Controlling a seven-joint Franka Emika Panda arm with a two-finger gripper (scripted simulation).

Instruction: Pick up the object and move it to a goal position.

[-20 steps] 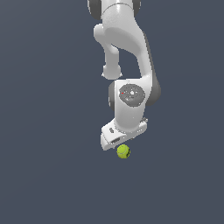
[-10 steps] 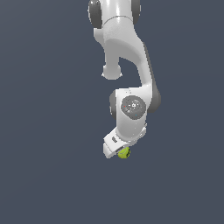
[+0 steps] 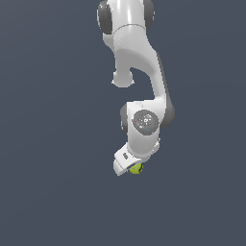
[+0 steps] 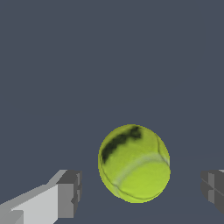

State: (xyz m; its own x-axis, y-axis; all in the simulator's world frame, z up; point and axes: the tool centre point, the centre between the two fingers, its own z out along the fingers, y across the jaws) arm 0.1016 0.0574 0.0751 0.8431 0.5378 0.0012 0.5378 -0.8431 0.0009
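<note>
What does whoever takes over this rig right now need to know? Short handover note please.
Hand: open, with a grey finger pad on either side of the ball in the wrist view and a clear gap showing at each side, so nothing is gripped.
Object: the small yellow-green tennis-style ball with a dark smudge sits below the fingers; in the exterior view it peeks out just under the white hand.
Done: the hand is lined up over the ball.
Left: come down around the ball, close on it, lift it, and carry it to the goal. No goal marker shows in either view, so I cannot say where that is.
</note>
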